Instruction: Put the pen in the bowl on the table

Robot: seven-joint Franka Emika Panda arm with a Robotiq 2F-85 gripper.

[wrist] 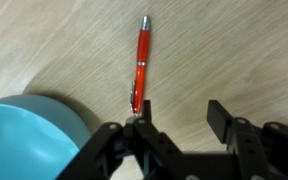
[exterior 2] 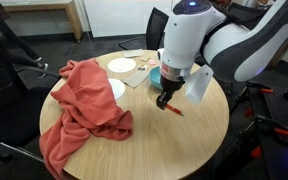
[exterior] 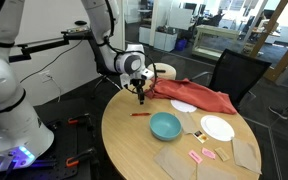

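Observation:
The red pen [wrist: 140, 62] lies flat on the tan wooden table [wrist: 234, 50], close to the rim of the teal bowl [wrist: 29, 140]. My gripper [wrist: 181, 112] is open and empty and hangs just above the table. The pen's near end is by one fingertip, outside the jaws. In both exterior views the gripper [exterior: 141, 95] [exterior 2: 166, 100] hovers over the pen [exterior: 140, 114] [exterior 2: 174, 110]. The bowl [exterior: 165, 125] stands empty beside it. In an exterior view the arm hides most of the bowl [exterior 2: 154, 75].
A red cloth [exterior: 194, 95] [exterior 2: 79, 110] is draped over the table's edge. Two white plates [exterior: 217, 128] [exterior: 184, 106] lie near the bowl. Small pink pieces [exterior: 202, 155] and brown flat cardboard pieces [exterior: 246, 152] lie on the table. A dark chair [exterior: 239, 72] stands behind.

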